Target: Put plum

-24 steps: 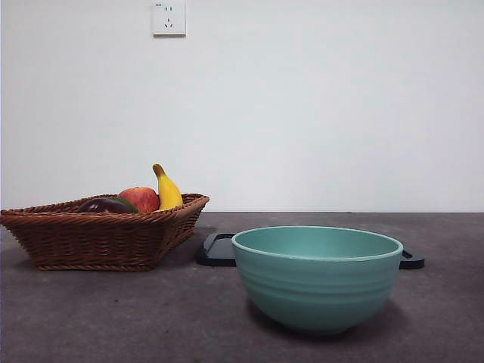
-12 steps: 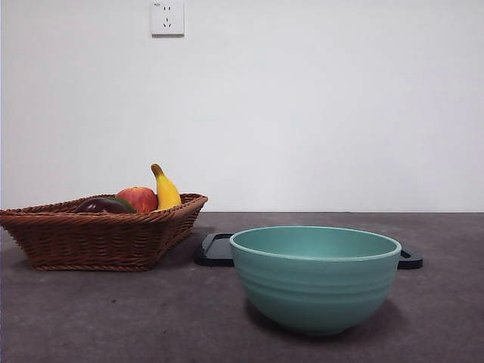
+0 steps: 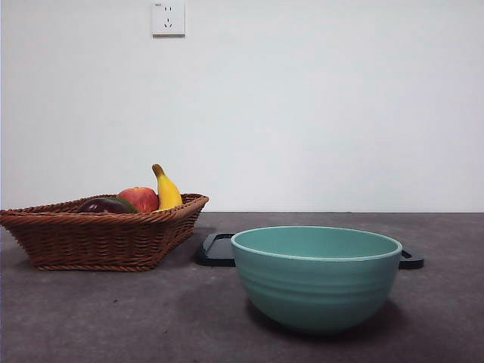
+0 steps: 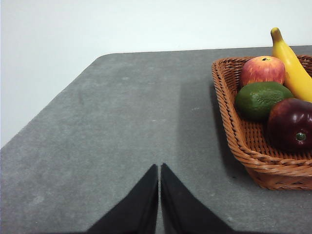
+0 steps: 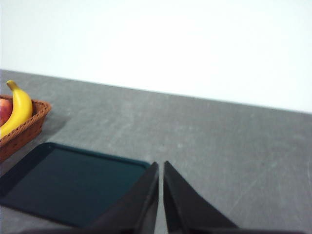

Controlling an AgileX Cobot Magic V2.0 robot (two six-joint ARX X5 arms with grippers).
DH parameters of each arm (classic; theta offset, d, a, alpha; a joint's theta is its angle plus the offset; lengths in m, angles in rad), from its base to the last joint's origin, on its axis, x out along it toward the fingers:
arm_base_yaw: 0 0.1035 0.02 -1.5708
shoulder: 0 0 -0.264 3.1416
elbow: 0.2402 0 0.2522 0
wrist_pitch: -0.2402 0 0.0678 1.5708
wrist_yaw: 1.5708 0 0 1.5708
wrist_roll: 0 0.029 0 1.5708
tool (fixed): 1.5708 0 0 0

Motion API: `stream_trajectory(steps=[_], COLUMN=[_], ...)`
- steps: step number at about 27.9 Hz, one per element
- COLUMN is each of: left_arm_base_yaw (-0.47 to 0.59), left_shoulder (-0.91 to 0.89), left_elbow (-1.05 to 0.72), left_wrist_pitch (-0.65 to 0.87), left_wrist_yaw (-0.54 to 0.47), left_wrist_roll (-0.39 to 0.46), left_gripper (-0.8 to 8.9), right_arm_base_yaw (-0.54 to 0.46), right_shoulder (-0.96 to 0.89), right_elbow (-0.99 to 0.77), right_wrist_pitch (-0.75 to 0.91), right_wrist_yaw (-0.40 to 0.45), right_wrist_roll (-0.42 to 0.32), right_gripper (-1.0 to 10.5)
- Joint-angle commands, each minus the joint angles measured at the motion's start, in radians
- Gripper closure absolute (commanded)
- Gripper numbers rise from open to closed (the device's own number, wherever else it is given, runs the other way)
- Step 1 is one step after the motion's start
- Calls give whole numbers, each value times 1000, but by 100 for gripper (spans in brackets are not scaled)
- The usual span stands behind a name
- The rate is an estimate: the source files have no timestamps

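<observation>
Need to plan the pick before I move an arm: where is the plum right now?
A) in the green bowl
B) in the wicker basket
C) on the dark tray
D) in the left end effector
B: the plum lies in the wicker basket beside the green fruit, with the left end effector shut and holding nothing.

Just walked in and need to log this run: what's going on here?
Nothing is being handled yet. The plum sits in the wicker basket beside a green fruit, an apple and a banana. The left end effector is shut above bare table next to the basket. The right end effector, also shut, is over the dark tray. A teal bowl stands in front.
</observation>
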Motion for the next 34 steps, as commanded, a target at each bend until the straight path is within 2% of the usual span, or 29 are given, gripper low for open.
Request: stream_trajectory(steps=[1,7,13,20,27,34], left_arm_base_yaw=[2,2,2,2,2,2], left_shoulder=[-1,-1,-1,-1,-1,-1], left_elbow=[-21,-21,-21,-21,-21,-21], left_wrist_pitch=[-7,-7,-7,-7,-7,-7], left_wrist_yaw=[-1,0,0,-1,-1,-1], left_wrist_roll=[-2,-2,-2,-2,-2,-3], left_gripper=[807,807,807,807,807,807], right_arm_base_yaw=[-3,-3,-2,3,43,62], right_shoulder=[-62,-183,-266,-317,-328,-328], right_elbow=[-98,-287,-395,-454,-456,-456], right_wrist_pitch=[130,278,288,287,181,69], right_wrist_yaw=[4,16,79,91,182,186], right_wrist_roll=[-12,-11,-2,2,22,31], right_gripper=[938,938,938,938,938,938])
